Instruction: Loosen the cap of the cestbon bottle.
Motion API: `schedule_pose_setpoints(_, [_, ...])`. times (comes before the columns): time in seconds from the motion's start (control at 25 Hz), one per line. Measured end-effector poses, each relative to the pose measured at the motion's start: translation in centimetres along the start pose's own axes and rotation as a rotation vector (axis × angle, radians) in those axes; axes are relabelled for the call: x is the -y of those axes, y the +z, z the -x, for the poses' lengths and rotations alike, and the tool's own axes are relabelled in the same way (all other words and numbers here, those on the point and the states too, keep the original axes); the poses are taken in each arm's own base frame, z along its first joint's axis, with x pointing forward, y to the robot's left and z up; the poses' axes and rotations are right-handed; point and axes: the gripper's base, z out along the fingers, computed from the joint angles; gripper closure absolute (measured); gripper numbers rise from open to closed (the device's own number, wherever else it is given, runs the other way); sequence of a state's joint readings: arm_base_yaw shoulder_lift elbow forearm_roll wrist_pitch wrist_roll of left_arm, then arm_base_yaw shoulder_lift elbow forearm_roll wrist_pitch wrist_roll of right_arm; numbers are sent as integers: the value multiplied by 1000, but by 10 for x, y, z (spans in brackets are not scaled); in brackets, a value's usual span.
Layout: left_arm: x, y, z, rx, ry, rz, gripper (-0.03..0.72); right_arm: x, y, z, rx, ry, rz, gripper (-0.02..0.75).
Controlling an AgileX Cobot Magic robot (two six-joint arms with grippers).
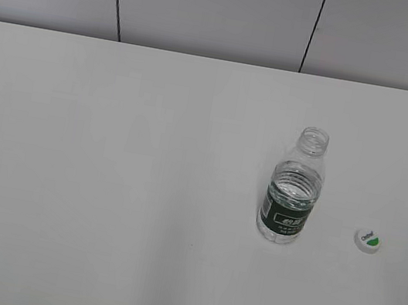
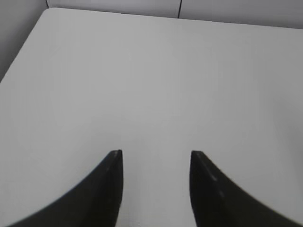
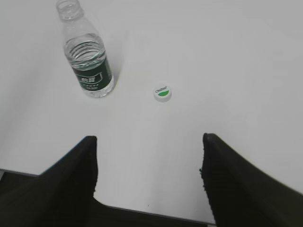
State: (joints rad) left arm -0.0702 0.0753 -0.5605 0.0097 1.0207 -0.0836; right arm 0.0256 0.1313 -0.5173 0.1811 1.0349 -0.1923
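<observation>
The cestbon bottle [image 1: 291,191] stands upright on the white table, right of centre, with its threaded neck open and no cap on it. It also shows in the right wrist view [image 3: 87,52] at the upper left. The cap [image 1: 368,240] lies on the table to the bottle's right, green patch up, apart from the bottle; it also shows in the right wrist view [image 3: 163,92]. My right gripper [image 3: 149,139] is open and empty, near the table's front edge, well short of the cap. My left gripper [image 2: 156,153] is open and empty over bare table. Neither gripper shows in the exterior view.
The white table [image 1: 105,183] runs back to a grey panelled wall [image 1: 213,5]. The table's front edge [image 3: 142,210] shows under my right gripper, and its far left corner [image 2: 47,12] shows in the left wrist view.
</observation>
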Motion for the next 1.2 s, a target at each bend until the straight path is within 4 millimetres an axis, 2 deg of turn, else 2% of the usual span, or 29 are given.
schedule_pose_setpoints(0.2, [0,-12,-7,81,-13,19,350,1,0,0,1,27,-43,214])
schedule_pose_setpoints(0.64, [0,-12,-7,78,-17,12,378,-4,-18,-10,133,4,-57,214])
schedule_pose_setpoints(1.2, [0,-11,-7,76,-14,19,408,-5,-18,-10,142,13,-55,214])
